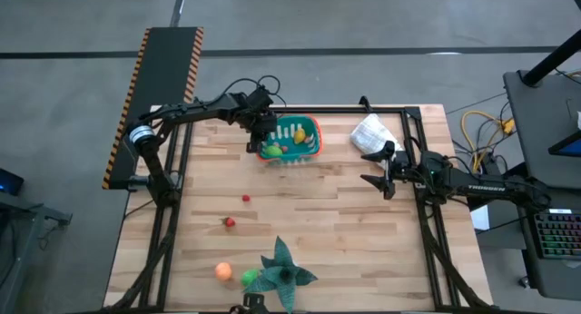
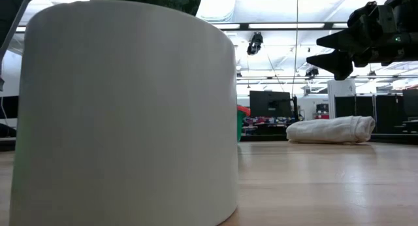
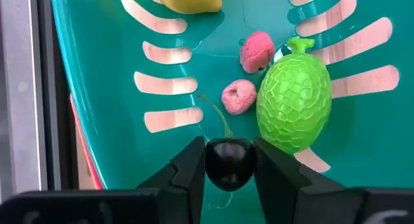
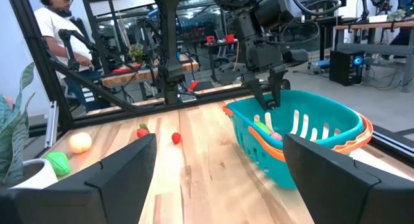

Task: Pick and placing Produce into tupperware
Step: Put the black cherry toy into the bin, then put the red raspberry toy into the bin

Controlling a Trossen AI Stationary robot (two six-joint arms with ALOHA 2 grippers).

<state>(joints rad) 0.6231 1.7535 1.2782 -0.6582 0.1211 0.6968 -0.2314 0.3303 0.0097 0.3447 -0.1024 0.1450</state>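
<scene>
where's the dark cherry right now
The dark cherry is pinched in the left gripper inside the teal tub, beside the green bumpy fruit, at the table's far side in the high view.

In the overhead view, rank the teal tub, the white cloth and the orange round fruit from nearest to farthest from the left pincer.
1. Teal tub with orange-red rim: the left pincer is over it.
2. Wrinkled white cloth: beyond the tub, toward the right arm.
3. Orange round fruit: at the table's opposite edge.

tupperware: far side of tabletop | left claw: over its left end, inside | cloth: right of tupperware | right claw: right, nearer | loose produce: near-left of tupperware
</scene>
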